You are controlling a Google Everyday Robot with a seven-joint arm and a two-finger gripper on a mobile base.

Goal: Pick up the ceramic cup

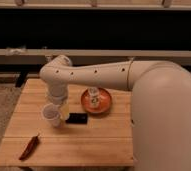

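Observation:
The ceramic cup (51, 115) is small, white and handleless. It stands upright on the left half of the wooden table (104, 142). My white arm reaches in from the right and bends down over it. The gripper (60, 106) hangs right above and just behind the cup's right rim, close to it or touching it; I cannot tell which. Part of the gripper is hidden behind the wrist and the cup.
An orange round dish (103, 103) holding a small white bottle-like object (93, 95) sits right of the gripper. A flat black object (77, 118) lies beside the cup. A red chilli pepper (29, 147) lies near the front left corner. A dark shelf runs behind the table.

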